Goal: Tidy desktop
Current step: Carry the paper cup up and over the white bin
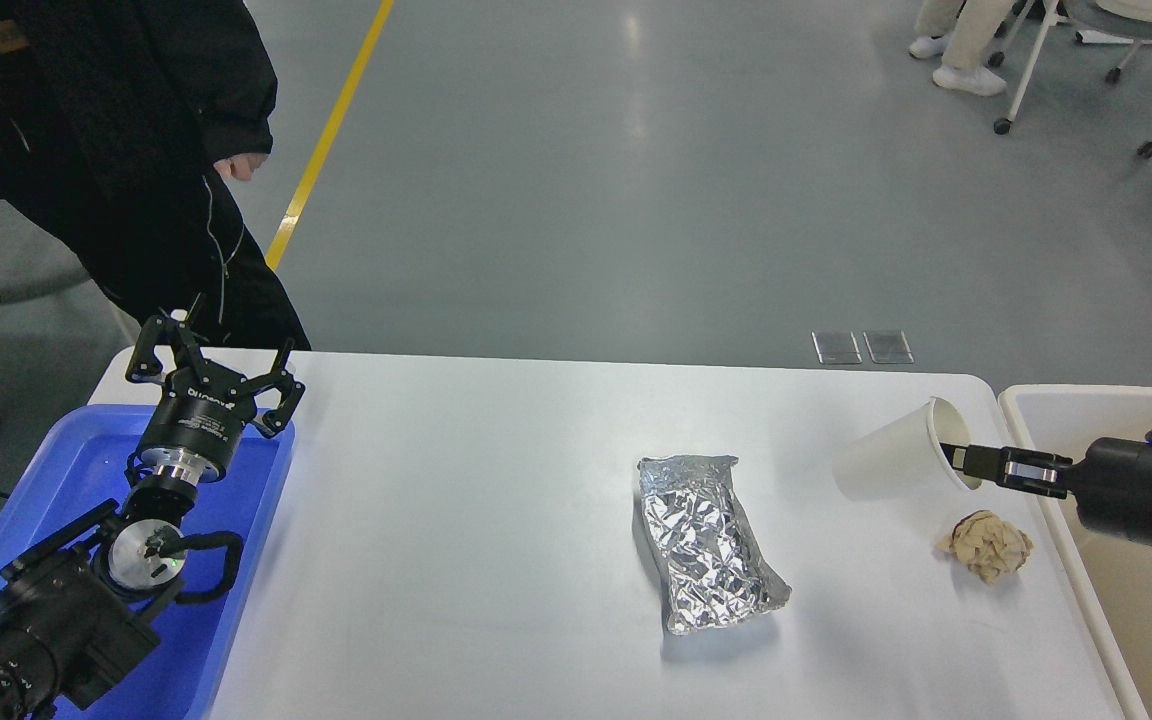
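Observation:
The white desktop (pixel 496 520) holds a silver foil packet (pixel 706 545) in the middle and a crumpled beige paper ball (pixel 986 545) at the right. A white paper cup (pixel 896 460) hangs tipped on its side above the desktop, mouth to the right. My right gripper (pixel 958 457) comes in from the right and is shut on the cup's rim, one finger inside the mouth. My left gripper (pixel 221 365) is open and empty above the far end of the blue tray (pixel 56 490).
A beige bin (pixel 1136 600) stands off the desktop's right edge, under my right arm. A person in black (pixel 136 150) stands behind the far left corner. Chair legs and feet show at the far right of the floor.

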Available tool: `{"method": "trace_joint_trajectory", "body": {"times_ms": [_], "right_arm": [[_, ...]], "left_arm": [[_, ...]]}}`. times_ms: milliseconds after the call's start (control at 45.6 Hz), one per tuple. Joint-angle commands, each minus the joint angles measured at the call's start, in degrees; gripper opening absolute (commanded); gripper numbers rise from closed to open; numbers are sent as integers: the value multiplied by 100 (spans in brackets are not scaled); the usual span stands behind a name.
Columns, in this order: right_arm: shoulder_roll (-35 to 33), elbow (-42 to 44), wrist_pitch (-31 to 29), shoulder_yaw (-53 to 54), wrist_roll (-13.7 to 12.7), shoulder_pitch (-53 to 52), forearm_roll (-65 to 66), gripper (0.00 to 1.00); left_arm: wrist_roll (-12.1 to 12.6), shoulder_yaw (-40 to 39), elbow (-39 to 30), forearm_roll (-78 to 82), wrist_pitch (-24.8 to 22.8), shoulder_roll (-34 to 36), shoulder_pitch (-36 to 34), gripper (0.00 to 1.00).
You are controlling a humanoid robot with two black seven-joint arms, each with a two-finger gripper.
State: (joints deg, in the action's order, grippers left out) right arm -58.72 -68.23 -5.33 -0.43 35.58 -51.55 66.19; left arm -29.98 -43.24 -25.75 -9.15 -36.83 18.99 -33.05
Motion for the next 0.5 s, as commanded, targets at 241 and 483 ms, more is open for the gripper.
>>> {"method": "trace_joint_trajectory", "body": {"times_ms": [241, 483], "right_arm": [[-439, 231, -530, 78, 63, -804, -1687, 0], [-421, 1144, -644, 69, 28, -840, -2566, 0]], "left_arm": [[1, 0, 0, 1, 0, 0, 0, 100], [1, 0, 0, 1, 0, 0, 0, 100]]}}
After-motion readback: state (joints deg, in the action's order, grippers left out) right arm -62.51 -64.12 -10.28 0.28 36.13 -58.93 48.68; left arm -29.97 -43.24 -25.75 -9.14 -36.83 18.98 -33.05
